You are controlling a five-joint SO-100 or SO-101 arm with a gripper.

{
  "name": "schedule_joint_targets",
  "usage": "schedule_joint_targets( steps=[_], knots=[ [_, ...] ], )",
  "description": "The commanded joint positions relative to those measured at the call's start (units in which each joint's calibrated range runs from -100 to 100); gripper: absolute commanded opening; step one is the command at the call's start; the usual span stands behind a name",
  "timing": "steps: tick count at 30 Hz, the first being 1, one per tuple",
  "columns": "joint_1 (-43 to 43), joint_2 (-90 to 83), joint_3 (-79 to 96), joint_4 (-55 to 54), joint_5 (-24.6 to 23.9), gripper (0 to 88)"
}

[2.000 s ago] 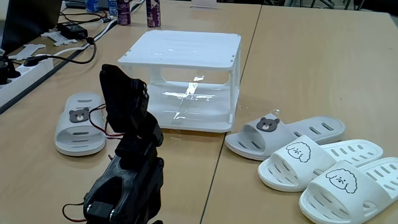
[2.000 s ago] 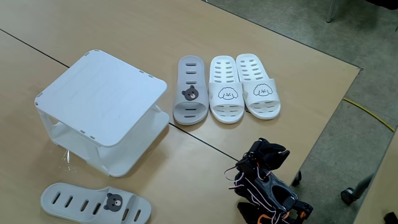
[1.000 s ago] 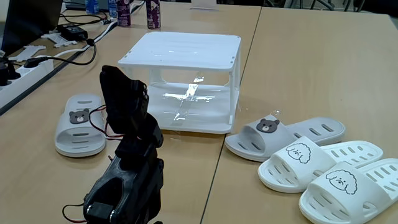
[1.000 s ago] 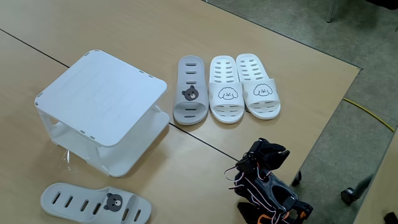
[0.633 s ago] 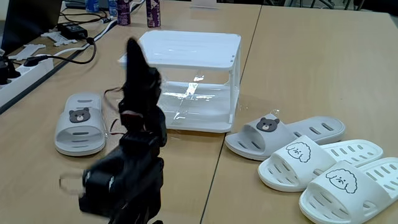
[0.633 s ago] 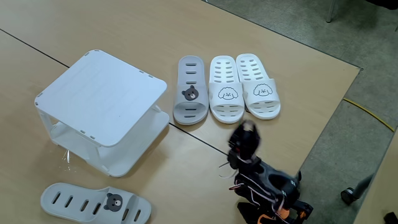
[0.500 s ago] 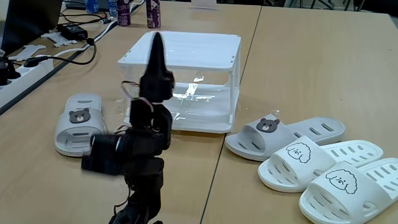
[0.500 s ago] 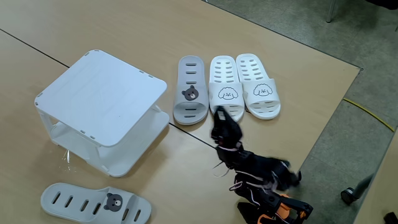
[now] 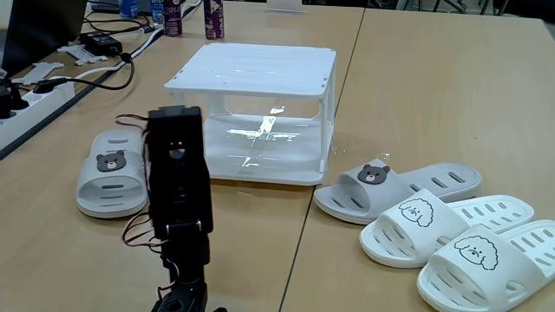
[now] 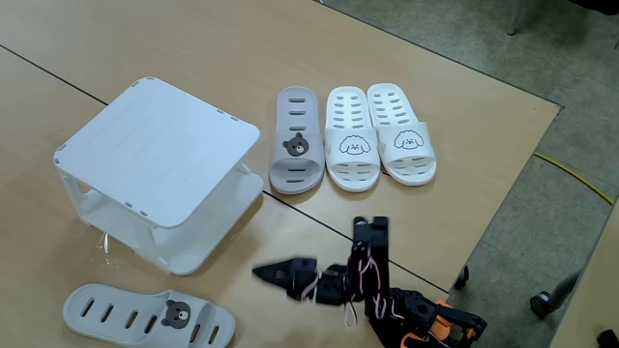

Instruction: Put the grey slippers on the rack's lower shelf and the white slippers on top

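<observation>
The rack (image 9: 260,113) is seen on the wooden table (image 9: 434,87), and both its top (image 10: 160,150) and its lower shelf (image 9: 264,156) are bare. One grey slipper (image 9: 111,172) lies to the left of the rack in a fixed view; the same slipper (image 10: 145,314) is shown below the rack in the other fixed view, well apart from the rest. The second grey slipper (image 9: 395,186) lies just beside the rack's right front corner (image 10: 295,150). The two white slippers (image 9: 473,238) are set side by side, the nearer one touching that grey slipper (image 10: 377,135). The arm (image 9: 178,199) is raised in front of the rack, between the two grey slippers. The gripper (image 10: 276,274) is stretched low toward the rack, near its front edge. Nothing is held by it; its jaws are closed.
</observation>
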Motion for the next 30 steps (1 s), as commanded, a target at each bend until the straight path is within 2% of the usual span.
schedule_joint_targets(
  steps=[1,3,6,7,13,22,26,30],
  knots=[
    [-12.73,6.21,-1.45,-0.42,0.42,0.8],
    [-15.20,8.56,-5.69,-0.42,0.42,3.1],
    [-16.02,12.60,-15.34,-0.33,0.42,13.6],
    [-16.43,14.20,-17.96,-0.07,0.42,14.4],
    [-15.86,16.14,-28.88,10.63,0.42,15.0],
    [-11.66,6.21,-38.08,36.77,0.42,15.1],
    [-9.44,6.38,-42.95,41.78,0.42,22.3],
    [-9.03,7.89,-44.12,42.21,0.42,23.8]
  ],
)
